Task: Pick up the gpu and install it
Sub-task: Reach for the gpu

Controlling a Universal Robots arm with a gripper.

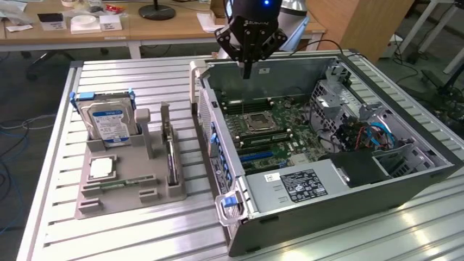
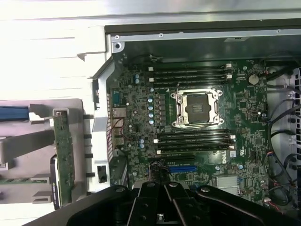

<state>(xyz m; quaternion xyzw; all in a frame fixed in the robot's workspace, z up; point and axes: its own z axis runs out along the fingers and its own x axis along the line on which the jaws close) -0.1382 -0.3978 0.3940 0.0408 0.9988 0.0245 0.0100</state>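
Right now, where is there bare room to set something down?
Bare table slats lie camera-side of the grey holder and beyond the hard drive. The computer case is crowded; its gap to the holder is tight.

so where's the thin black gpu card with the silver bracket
Exterior view's left: the gpu stands on edge in the grey holder tray, between the blue-labelled silver hard drive and the open computer case.

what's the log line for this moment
gripper: shut, empty | position: over open case | gpu: upright in holder, untouched | install: not done
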